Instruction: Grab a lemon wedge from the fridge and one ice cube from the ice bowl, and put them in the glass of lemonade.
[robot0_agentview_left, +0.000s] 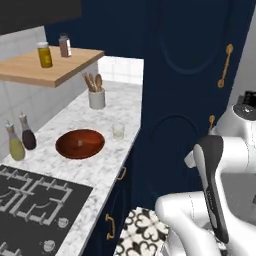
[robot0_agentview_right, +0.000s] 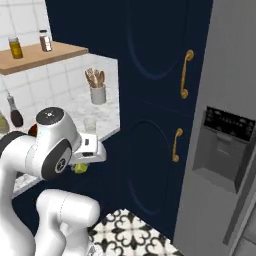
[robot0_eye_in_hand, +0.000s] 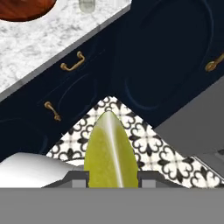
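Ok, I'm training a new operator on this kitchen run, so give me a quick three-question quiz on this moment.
1. True or false: the gripper holds the lemon wedge between its fingers.
2. On the marble counter, what stands nearer the navy cabinets: (a) the ice bowl, (b) the glass of lemonade, (c) the oil bottle?
3. What stands on the wooden shelf?

Key:
1. True; the wedge sits clamped between the fingers in the hand view.
2. b.
3. Two jars, one yellowish and one brownish.
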